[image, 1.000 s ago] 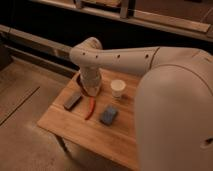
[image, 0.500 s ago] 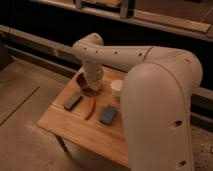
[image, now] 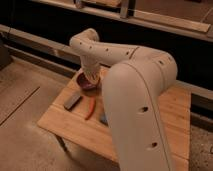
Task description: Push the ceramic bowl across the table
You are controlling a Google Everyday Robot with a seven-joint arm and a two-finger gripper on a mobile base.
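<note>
Your ceramic bowl (image: pixel 84 83) sits near the far left corner of the table (image: pixel 60 127), as the camera sees it, close to the far edge. The gripper (image: pixel 92 79) points straight down at the bowl's right side. You cannot tell from this view whether it actually touches the bowl. The fingers are pressed together with nothing pinched between them.

Your arm (image: pixel 135 100) fills the foreground. Its thick white link rises from the lower right, reaches across the table toward the far left, bends sharply at an elbow above the bowl, and drops its last section nearly vertically to the gripper.

Nearer the camera than the bowl, a flat dark grey block (image: pixel 72 101) lies on the wood. A thin orange-red tool (image: pixel 90 108) lies just beside it. A blue sponge (image: pixel 103 119) peeks out from behind the big link, mostly hidden by it.
</note>
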